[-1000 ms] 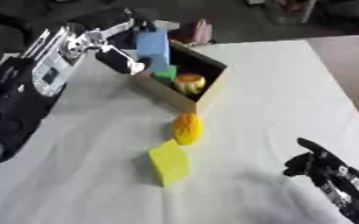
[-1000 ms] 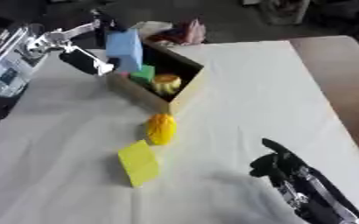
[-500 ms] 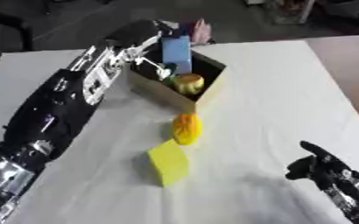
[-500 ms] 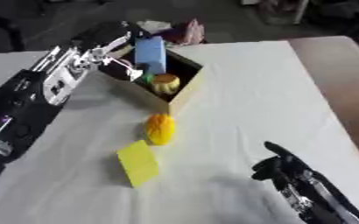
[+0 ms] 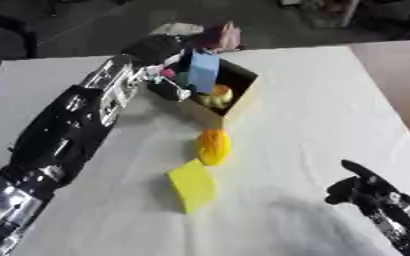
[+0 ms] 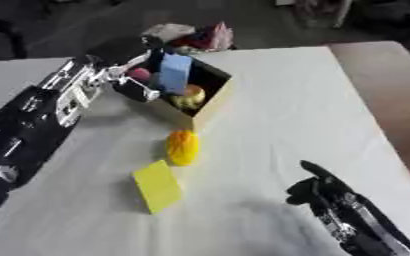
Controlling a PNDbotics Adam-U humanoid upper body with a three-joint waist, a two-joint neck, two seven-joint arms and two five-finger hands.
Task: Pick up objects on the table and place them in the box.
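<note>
Left hand (image 5: 166, 75) releasing blue block (image 5: 203, 73) into box (image 5: 240, 99), right hand (image 5: 359, 186) open, empty.

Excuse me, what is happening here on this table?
The robot's left hand releases a blue block into the open box, which already contains some items. An orange object and a yellow block lie on the white table. The right hand rests idle near the lower right corner.

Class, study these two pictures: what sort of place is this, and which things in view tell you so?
Probably a robot test or training room: a table under a white cloth, an open box with toy-like items, and a yellow block laid out for sorting, with dim clutter behind.
</note>
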